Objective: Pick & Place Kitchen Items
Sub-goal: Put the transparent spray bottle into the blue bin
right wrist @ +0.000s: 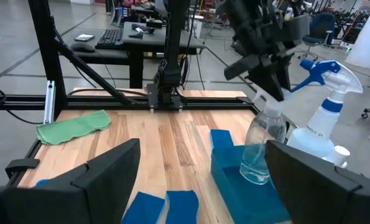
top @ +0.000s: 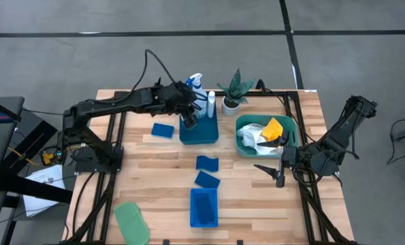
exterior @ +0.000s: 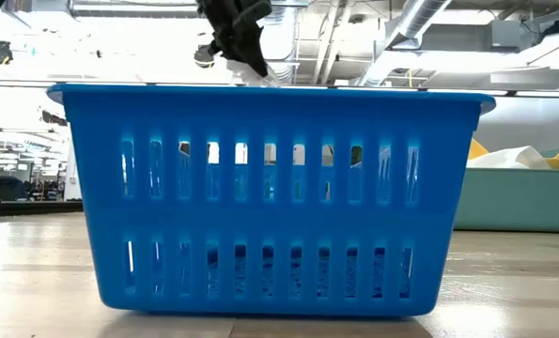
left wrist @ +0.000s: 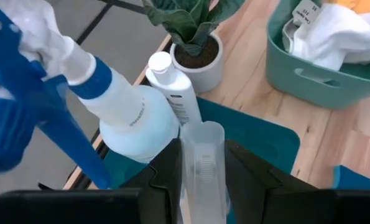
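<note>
Kitchen items counted: three bottles in the far blue tray (top: 207, 134). Clear bottle (right wrist: 259, 146) is pinched by the left gripper (left wrist: 200, 163), upright in that tray beside the spray bottle (right wrist: 324, 112) and white bottle (left wrist: 172, 87). Three blue sponges (top: 207, 162) are seen on the table (top: 154, 170), one green cloth (right wrist: 73, 126) near its edge. Right gripper (right wrist: 200, 180) is held spread, empty, beside the teal tub (top: 246, 146).

Clear bottle (right wrist: 257, 147) in tray (top: 205, 133) beside spray bottle (top: 197, 86)

Open lab: exposed ceiling ducts (exterior: 420, 23), computer desks (right wrist: 132, 31).
</note>
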Action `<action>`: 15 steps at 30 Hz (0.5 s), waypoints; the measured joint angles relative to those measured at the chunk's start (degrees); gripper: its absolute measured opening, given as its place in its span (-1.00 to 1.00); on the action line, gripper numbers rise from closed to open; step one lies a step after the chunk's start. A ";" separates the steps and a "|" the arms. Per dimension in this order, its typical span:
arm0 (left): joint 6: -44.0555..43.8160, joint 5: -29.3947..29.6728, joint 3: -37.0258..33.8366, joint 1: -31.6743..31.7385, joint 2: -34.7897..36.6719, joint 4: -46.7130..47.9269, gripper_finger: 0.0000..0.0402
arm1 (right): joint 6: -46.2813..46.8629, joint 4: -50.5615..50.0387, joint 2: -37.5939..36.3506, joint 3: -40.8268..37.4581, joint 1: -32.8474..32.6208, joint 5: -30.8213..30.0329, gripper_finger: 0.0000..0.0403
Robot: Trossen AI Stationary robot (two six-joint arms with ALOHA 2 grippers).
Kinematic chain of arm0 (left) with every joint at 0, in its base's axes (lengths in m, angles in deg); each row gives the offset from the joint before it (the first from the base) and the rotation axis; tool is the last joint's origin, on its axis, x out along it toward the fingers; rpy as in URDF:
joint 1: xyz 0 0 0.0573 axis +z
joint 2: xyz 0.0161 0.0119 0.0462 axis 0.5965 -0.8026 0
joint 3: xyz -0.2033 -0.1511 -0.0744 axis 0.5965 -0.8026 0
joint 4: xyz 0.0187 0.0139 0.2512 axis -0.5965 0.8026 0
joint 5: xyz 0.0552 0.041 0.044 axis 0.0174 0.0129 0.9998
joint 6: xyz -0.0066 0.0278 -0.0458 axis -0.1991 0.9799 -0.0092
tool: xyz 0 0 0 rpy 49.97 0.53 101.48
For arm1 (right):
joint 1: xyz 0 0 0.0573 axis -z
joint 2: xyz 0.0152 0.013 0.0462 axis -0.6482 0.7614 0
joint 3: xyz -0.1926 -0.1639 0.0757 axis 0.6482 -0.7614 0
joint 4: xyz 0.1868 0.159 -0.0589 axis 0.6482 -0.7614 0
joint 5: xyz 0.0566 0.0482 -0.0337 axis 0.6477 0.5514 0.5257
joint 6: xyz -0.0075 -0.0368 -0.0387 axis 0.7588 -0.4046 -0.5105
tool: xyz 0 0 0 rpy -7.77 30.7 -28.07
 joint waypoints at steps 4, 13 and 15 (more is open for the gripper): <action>0.00 -0.25 0.00 0.68 -0.03 -0.18 -0.54 | 0.00 -0.20 0.00 -0.01 0.00 0.00 0.67; 1.68 -0.38 0.00 2.12 -0.01 -0.16 -0.54 | 0.02 -0.24 0.00 0.01 0.00 0.00 0.67; 1.68 -0.35 0.00 2.28 -0.01 -0.15 -0.54 | 0.01 -0.24 0.00 0.00 0.00 0.00 0.67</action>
